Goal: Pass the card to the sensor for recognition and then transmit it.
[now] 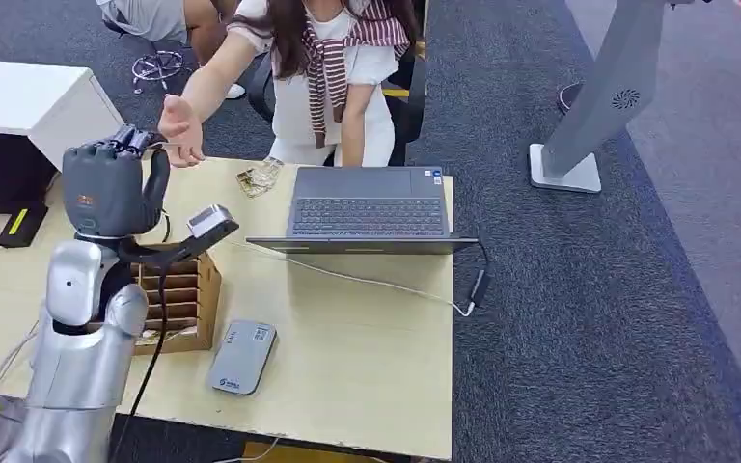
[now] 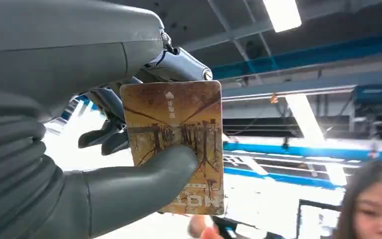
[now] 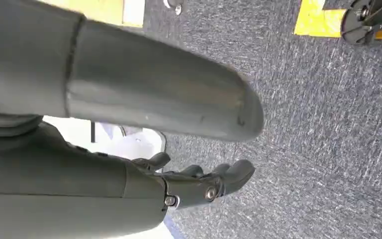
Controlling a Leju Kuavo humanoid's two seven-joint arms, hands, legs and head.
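The left robot hand (image 2: 129, 164) is pinching the brown, tree-printed plastic card (image 2: 176, 144) (handover step, I judge); the person's open hand (image 1: 181, 127) is waiting just beyond its fingers, so next comes release.

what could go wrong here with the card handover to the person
The left hand holds the card mainly under its thumb, so it might slip before the person's hand takes it. That open palm sits very close to the fingers; a further push could bump it. A dropped card may land among the wooden organizer slots.
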